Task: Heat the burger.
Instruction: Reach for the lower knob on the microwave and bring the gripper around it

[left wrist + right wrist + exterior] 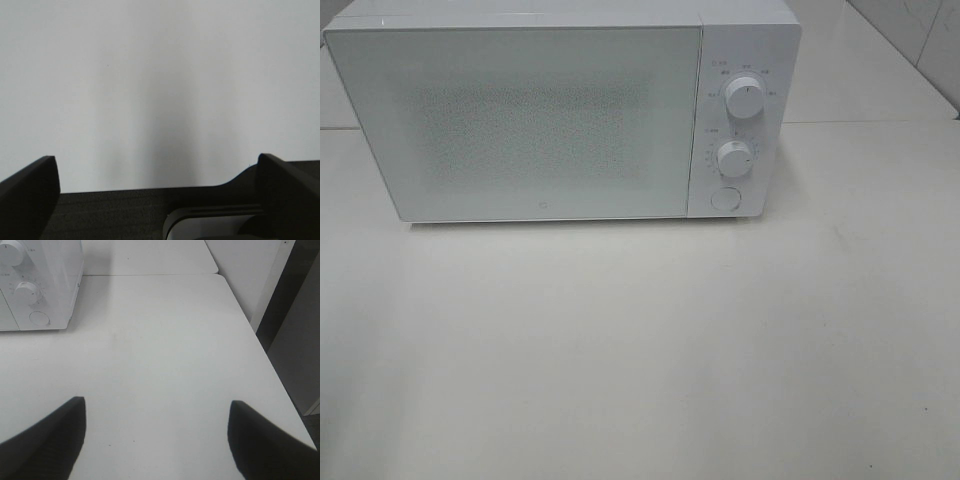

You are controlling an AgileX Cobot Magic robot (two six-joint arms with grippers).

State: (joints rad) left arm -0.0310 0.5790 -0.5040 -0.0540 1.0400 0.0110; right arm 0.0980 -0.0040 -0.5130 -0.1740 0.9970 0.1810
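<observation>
The burger is out of view in every frame. A white microwave (520,120) stands at the back of the white table (640,350) with its door shut; its two dials (744,100) and a round button (724,198) are on its right side. Neither arm shows in the exterior high view. In the left wrist view my left gripper (156,165) is open over bare table, nothing between its dark fingers (30,195). My right gripper (157,405) is open too, empty, to the right of the microwave (40,285).
The table's right edge (270,365) runs close by the right gripper, with a dark gap and a wall beyond. A seam (860,122) joins a second table behind. A dark surface and a pale rounded part (200,220) lie under the left gripper.
</observation>
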